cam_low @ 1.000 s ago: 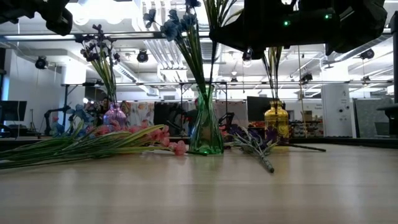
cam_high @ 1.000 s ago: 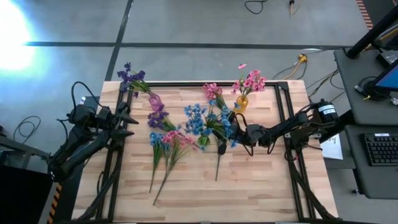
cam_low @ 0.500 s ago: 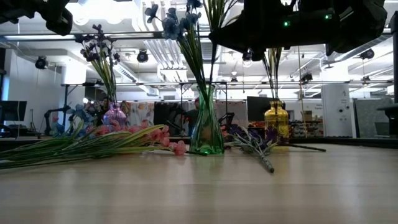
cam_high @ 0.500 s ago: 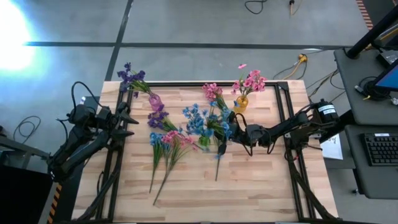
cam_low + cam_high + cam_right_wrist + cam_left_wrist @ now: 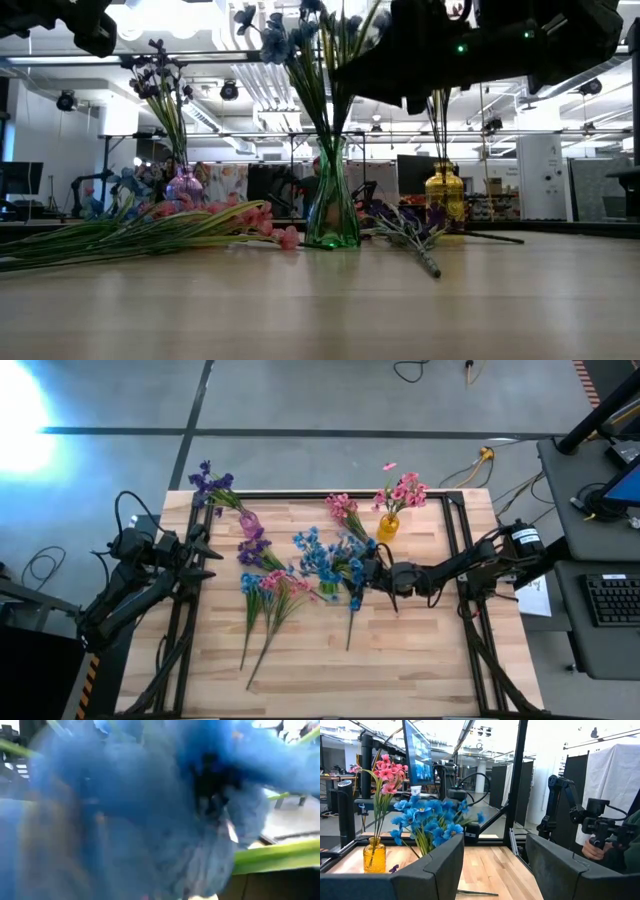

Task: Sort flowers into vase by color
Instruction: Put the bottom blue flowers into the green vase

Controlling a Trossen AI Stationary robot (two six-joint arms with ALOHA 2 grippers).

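Note:
A green glass vase (image 5: 332, 205) at mid-table holds blue flowers (image 5: 325, 555). My right gripper (image 5: 374, 573) is right beside their blossoms on the table's right side, and blue petals (image 5: 150, 810) fill its wrist view. A yellow vase (image 5: 388, 526) holds pink flowers (image 5: 405, 490). A pink-tinted vase (image 5: 249, 522) holds purple flowers (image 5: 212, 482). Loose pink, blue and purple sprigs (image 5: 268, 588) lie flat left of the green vase. One more sprig (image 5: 350, 622) lies near it. My left gripper (image 5: 205, 555) waits open at the table's left edge.
A pink sprig (image 5: 342, 508) shows between the green and yellow vases. Black frame rails (image 5: 460, 560) run along the table's sides. Bare wood (image 5: 420, 660) lies toward the near right. A person's hand (image 5: 596, 847) shows beyond the table in the left wrist view.
My right gripper has opened partway, right beside the blue bunch. A blue sprig has come down into the green vase: its blossoms and stems now show lower among the others in the low view.

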